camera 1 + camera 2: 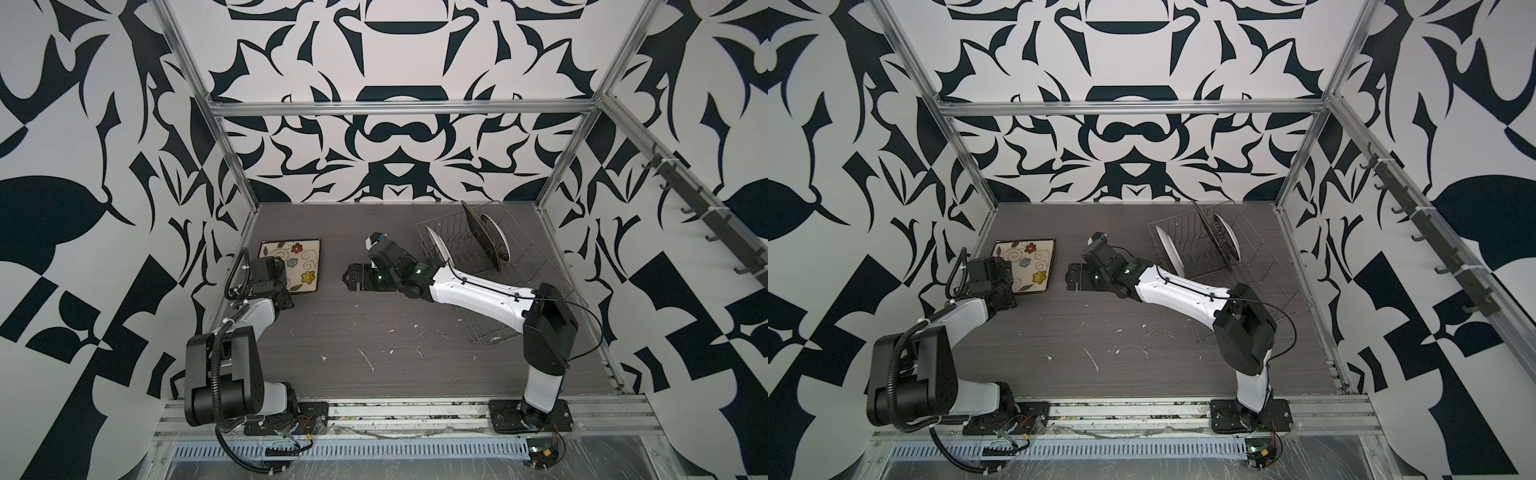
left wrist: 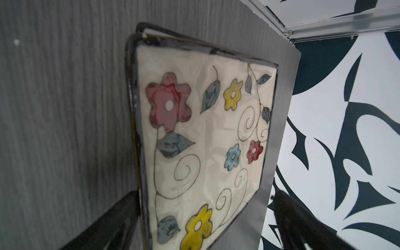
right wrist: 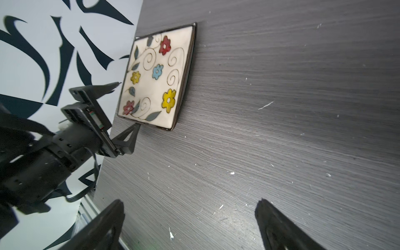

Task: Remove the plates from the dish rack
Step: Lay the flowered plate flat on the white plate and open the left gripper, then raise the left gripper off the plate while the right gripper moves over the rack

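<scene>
A cream square plate with coloured flowers (image 1: 300, 262) (image 1: 1027, 264) (image 2: 201, 140) (image 3: 151, 80) lies flat at the table's left; a second dark rim shows under one corner. My left gripper (image 2: 203, 194) (image 3: 124, 108) (image 1: 279, 283) is open at that plate's near left edge, holding nothing. The dish rack (image 1: 523, 266) (image 1: 1262, 257) stands at the back right. Upright in it are a white round plate (image 1: 437, 246), a dark square plate (image 1: 478, 237) and a round dark-banded plate (image 1: 498, 241). My right gripper (image 1: 348, 277) (image 1: 1069, 277) (image 3: 190, 203) is open and empty over bare table between the two.
The grey table (image 1: 374, 332) is flecked with white specks. Patterned walls and metal frame posts (image 1: 232, 166) enclose it on three sides. A rail of dark hooks (image 1: 685, 195) runs along the right wall. My right forearm crosses in front of the rack's near end.
</scene>
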Tool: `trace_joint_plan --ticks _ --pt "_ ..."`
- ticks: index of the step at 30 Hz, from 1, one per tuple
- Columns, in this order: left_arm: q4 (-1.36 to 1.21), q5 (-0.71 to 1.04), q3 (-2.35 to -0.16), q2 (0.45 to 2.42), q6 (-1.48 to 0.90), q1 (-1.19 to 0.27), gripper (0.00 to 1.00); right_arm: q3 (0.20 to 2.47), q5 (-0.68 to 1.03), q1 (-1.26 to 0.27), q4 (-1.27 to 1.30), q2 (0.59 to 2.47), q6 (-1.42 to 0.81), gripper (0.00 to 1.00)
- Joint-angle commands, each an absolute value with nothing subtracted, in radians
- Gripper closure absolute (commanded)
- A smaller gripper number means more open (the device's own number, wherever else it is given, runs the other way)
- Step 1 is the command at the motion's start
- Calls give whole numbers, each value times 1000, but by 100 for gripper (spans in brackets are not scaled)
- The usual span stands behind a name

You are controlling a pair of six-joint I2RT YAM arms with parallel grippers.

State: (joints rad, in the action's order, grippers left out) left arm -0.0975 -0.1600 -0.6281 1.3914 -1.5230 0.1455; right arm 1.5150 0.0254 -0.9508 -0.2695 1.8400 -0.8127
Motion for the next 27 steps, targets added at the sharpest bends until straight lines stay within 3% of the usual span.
trace_joint_plan --ticks 1,14,21,27 --pt "-45 -171 -661 1359 -1528 146 1 1510 8 -957 -235 1792 -811 2" --pt "-32 -151 -555 1256 -1505 143 1 1389 12 -963 -173 1712 -793 2" --pt "-10 -125 -534 1013 -1228 129 1 1311 -4 -981 -118 1665 -751 1" --pt "64 -54 -563 856 -1030 107 1 1413 -181 -983 -358 1689 -573 1"
